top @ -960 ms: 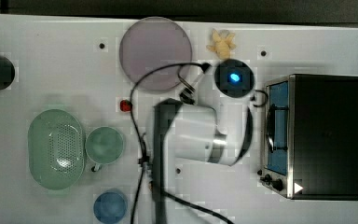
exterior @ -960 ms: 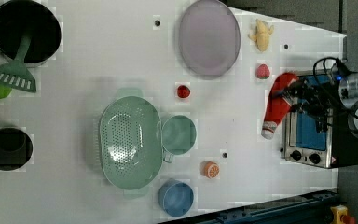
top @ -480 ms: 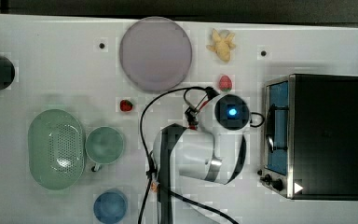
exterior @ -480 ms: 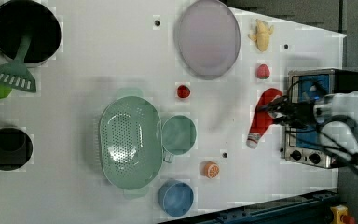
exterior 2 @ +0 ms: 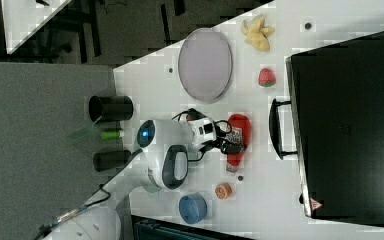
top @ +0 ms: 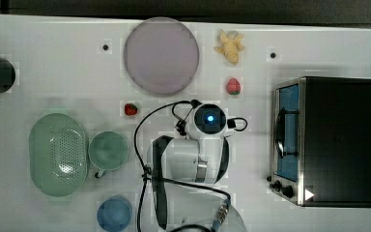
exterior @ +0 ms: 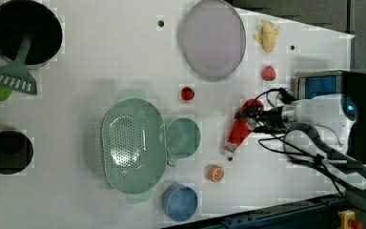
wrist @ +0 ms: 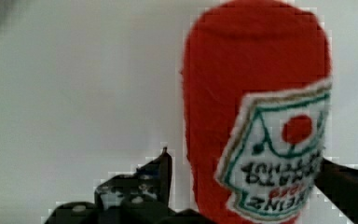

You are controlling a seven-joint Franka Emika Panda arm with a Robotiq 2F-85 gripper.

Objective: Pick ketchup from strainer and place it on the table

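Note:
The ketchup, a red bottle with a white label, lies on the white table between the green cup and the toaster oven, cap toward the left view's bottom. It is well apart from the pale green strainer, which holds nothing. My gripper is low over the bottle's red end. In the wrist view the gripper is open, one finger on each side of the ketchup, with a sliver of table showing beside one finger. The right view shows the ketchup under the gripper.
A toaster oven stands close at the top view's right. A green cup, a blue cup, two strawberries, a lilac plate and an orange slice lie around.
The arm carried the ketchup toward the left view's left and lower, down onto the table beside the oven. The jaws then spread apart from the bottle.

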